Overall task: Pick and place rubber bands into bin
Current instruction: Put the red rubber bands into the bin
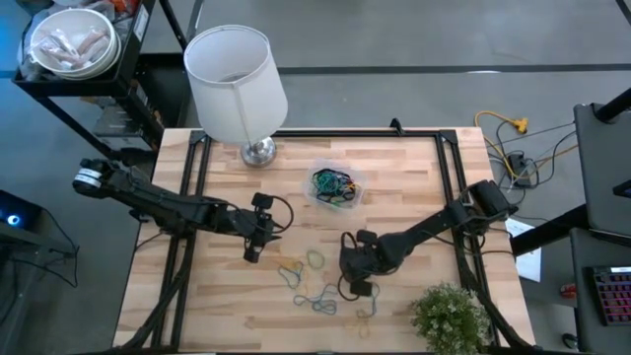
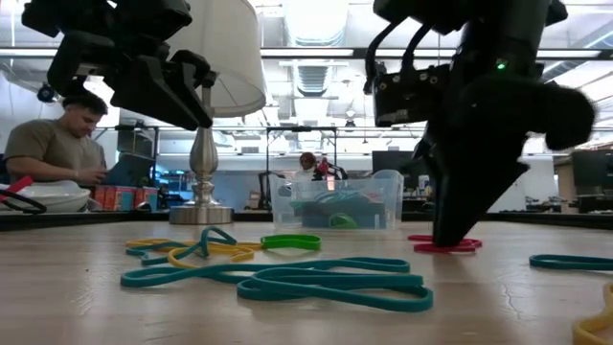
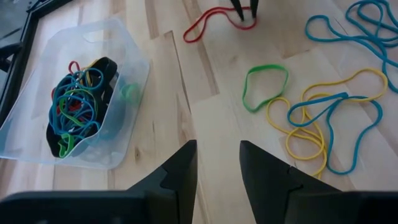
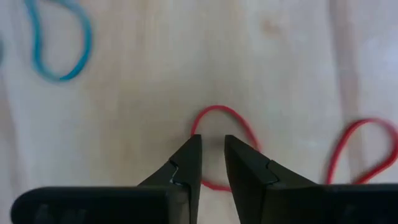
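Loose rubber bands (image 1: 311, 286) in blue, yellow and green (image 3: 264, 84) lie on the wooden table, and a red rubber band (image 3: 214, 22) lies beyond them. The clear bin (image 1: 335, 185) at the far middle holds several bands (image 3: 74, 106). My right gripper (image 4: 212, 140) points steeply down with a narrow gap between its fingertips, which stand at one looped end of the red band (image 4: 217, 111). In the low view its tips (image 2: 450, 235) reach down to that band (image 2: 445, 246). My left gripper (image 3: 217, 168) hovers open above the table, left of the loose bands, holding nothing. My right gripper comes from above at the red band's looped end (image 4: 198, 127), whose curve runs around both fingertips, with a piece of it showing in the gap farther back. The band lies flat on the table. Whether the fingers touch it, I cannot tell.
A lamp with a white shade (image 1: 237, 79) stands at the far left of the table and a small green plant (image 1: 449, 316) at the near right corner. A person (image 2: 57, 144) sits beyond the table. Bare wood lies between the bin and the loose bands.
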